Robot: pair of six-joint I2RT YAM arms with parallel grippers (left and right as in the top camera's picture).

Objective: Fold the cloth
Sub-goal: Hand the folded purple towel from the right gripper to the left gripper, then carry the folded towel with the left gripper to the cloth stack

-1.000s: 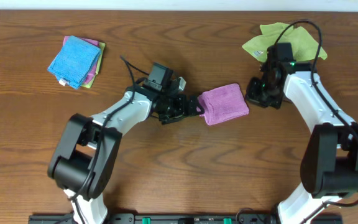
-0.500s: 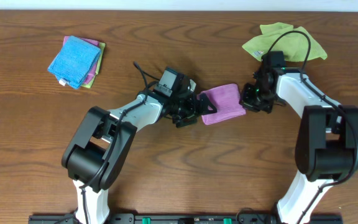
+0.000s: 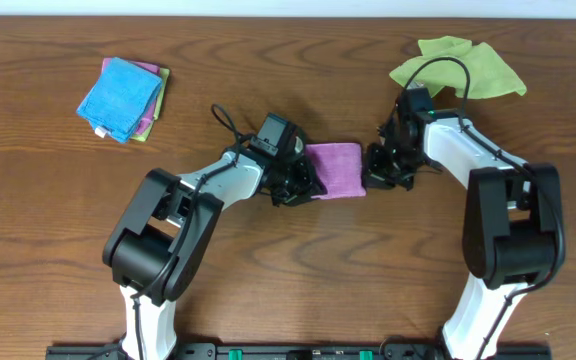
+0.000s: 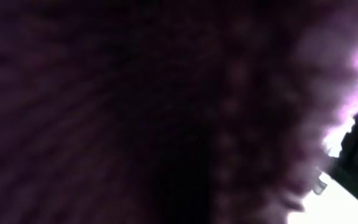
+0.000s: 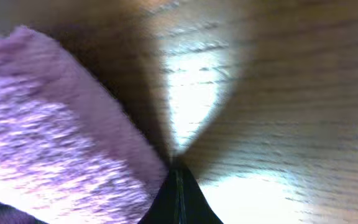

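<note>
Right claw (image 5: 176, 173) is closed beside the purple cloth (image 3: 336, 168), left claw (image 3: 302, 183) unreadable; squeezed from both sides, the fold could bunch

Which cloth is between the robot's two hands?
The purple cloth, with the left gripper and right gripper at its ends. The green cloth and blue cloth lie apart.

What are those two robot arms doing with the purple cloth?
Two robot arms are working on a folded purple cloth mid-table. The left gripper is at its left edge, and the right gripper, shut, is at its right edge. A crumpled green cloth and a folded stack sit farther back.
</note>
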